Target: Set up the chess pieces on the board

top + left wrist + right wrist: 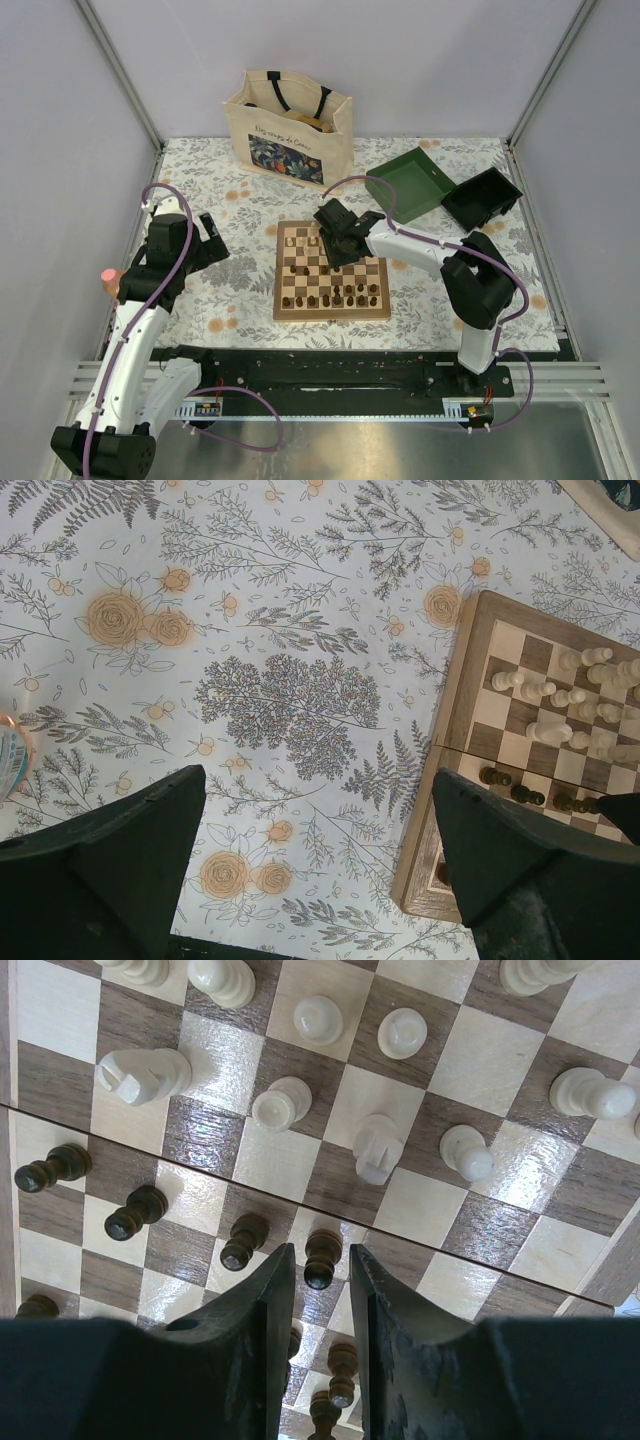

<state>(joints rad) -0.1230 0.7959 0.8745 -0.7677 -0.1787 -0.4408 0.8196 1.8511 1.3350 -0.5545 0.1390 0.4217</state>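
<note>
The board (283, 312) lies mid-table, with pale cream pieces (305, 243) on its far rows and dark brown pieces (335, 296) on its near rows. My right gripper (335, 235) hovers over the far middle of the board. In the right wrist view its jaws (322, 1250) stand narrowly apart around a standing dark pawn (320, 1258), with a small gap on each side. Pale pieces (280, 1103) stand scattered beyond it. My left gripper (210, 240) is wide open and empty (320, 775) over the tablecloth, left of the board's edge (455, 710).
A printed tote bag (290, 125) stands at the back. A green box (410, 183) and its black lid (482, 197) lie at the back right. A pink object (110, 278) sits at the far left. The floral cloth (290, 700) covers the table.
</note>
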